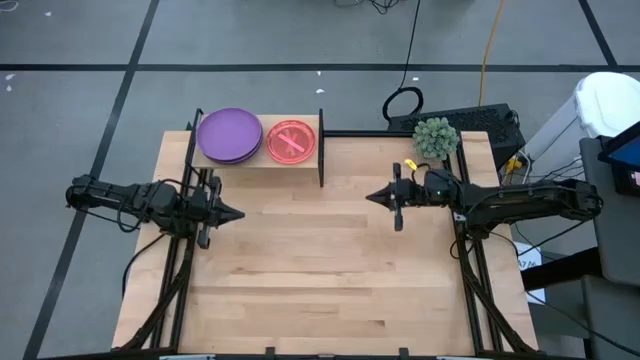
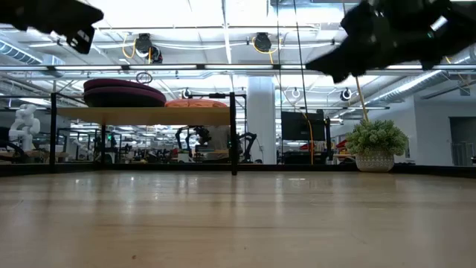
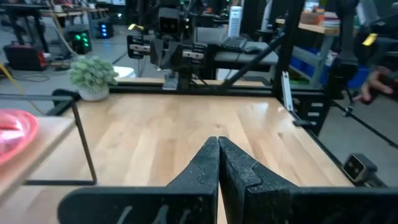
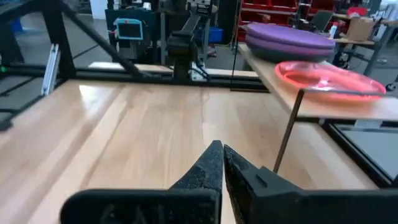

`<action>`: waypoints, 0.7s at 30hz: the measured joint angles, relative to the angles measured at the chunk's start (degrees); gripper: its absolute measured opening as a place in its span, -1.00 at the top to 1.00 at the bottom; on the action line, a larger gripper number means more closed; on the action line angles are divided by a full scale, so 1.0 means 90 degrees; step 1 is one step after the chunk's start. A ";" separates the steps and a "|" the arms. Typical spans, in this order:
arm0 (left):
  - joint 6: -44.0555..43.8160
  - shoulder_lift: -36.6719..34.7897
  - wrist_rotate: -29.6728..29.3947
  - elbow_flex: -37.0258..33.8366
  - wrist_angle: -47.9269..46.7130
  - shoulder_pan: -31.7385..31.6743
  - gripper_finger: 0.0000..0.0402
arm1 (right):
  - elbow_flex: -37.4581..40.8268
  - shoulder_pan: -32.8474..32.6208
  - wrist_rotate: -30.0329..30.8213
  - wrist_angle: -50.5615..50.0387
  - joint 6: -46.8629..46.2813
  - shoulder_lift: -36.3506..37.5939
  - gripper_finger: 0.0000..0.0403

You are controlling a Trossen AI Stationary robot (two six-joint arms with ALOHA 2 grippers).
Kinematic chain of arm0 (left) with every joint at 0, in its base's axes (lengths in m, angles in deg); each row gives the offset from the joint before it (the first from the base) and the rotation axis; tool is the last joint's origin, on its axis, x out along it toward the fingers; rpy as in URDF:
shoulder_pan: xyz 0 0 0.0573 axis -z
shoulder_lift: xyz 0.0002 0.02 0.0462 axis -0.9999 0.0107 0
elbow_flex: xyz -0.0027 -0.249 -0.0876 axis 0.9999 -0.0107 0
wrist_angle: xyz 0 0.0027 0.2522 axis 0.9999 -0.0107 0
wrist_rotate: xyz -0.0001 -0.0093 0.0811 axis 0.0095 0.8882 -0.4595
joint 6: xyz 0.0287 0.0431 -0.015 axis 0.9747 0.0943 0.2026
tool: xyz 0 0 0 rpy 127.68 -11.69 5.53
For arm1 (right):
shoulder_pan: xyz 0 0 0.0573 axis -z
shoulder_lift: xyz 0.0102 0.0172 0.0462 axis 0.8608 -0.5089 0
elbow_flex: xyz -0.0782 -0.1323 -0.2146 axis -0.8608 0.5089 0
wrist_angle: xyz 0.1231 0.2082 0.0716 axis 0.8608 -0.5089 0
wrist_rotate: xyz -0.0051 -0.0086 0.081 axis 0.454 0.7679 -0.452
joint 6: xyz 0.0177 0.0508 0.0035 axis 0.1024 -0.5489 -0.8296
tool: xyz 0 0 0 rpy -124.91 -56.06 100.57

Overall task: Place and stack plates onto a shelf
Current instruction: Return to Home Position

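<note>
A stack of purple plates (image 1: 229,135) rests flat on the left half of the shelf (image 1: 258,160), a light-wood board with black end panels at the table's far edge. Translucent pink plates (image 1: 292,141) lie flat on its right half; both stacks show in the right wrist view, purple plates (image 4: 291,38) and pink plates (image 4: 326,79). No teal or green plates are visible. My left gripper (image 1: 238,213) hovers shut above the table's left side, near the shelf. My right gripper (image 1: 371,198) hovers shut, right of the shelf. Both hold nothing.
A small potted plant (image 1: 436,138) stands at the table's far right corner, just beyond my right arm. A black keyboard-like device (image 1: 470,122) and cables lie past the far edge. The bare wooden tabletop (image 1: 320,270) spreads between and in front of the arms.
</note>
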 joint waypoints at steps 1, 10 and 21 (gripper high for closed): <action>-0.0006 -0.0125 0.0038 -0.0106 -0.0010 0.0002 0.99 | 0.0196 0.0000 0.0017 0.0183 0.0042 0.0035 1.00; 0.0017 -0.1046 0.0029 -0.0620 -0.0114 -0.0005 1.00 | 0.1383 -0.0002 0.0513 0.1096 0.0123 0.0301 1.00; 0.0005 -0.1679 -0.0099 -0.0648 -0.0961 -0.0005 1.00 | 0.1848 0.0002 0.0963 0.1115 0.0378 0.0575 1.00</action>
